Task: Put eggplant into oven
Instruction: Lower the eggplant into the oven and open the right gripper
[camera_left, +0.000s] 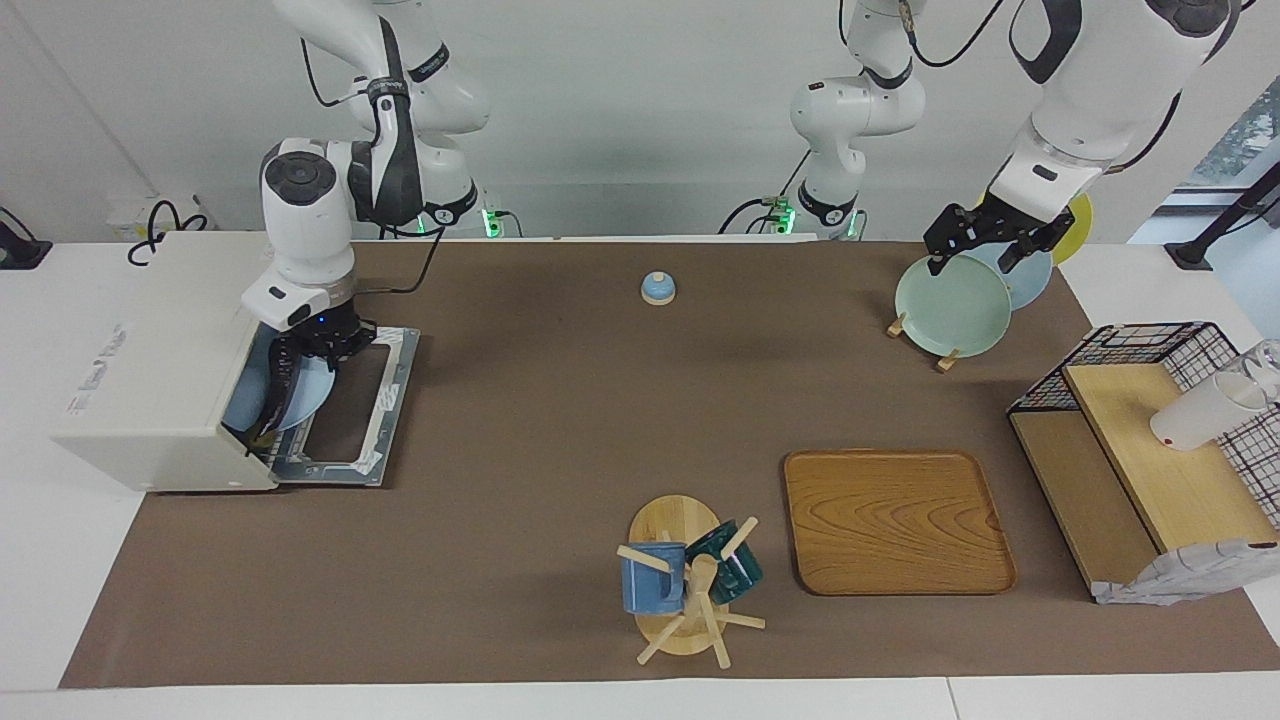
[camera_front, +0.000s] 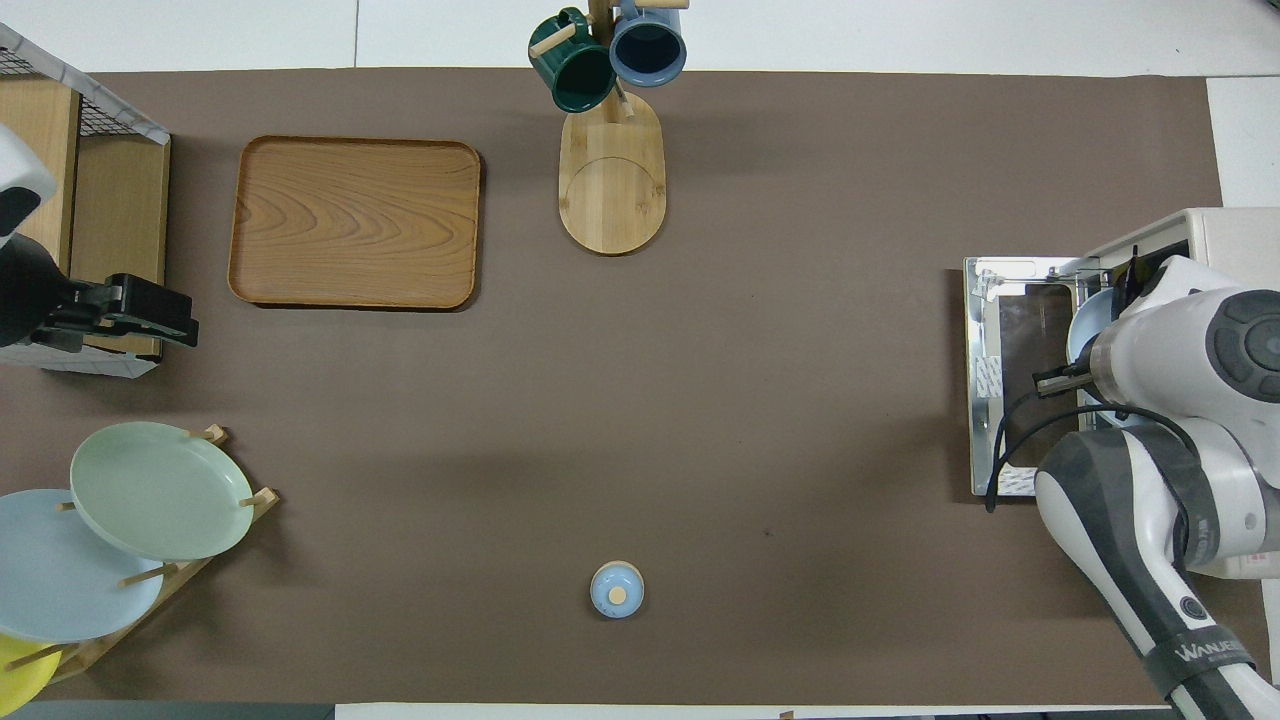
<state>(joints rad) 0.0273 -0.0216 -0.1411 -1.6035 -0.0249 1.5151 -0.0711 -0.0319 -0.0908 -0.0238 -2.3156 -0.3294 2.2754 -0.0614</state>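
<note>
The right gripper (camera_left: 318, 352) hangs at the mouth of the open oven (camera_left: 160, 380), its fingers closed on the rim of a blue plate (camera_left: 300, 395) inside, on which the dark eggplant lies, while the left gripper (camera_left: 985, 240), fingers spread, waits above the green plate (camera_left: 950, 305).

Off-white oven (camera_left: 150, 380), dark purple eggplant (camera_left: 272, 395), wood-grain tray (camera_left: 895, 520), pale green plate (camera_left: 952, 305), brown mat (camera_left: 560, 420)
</note>
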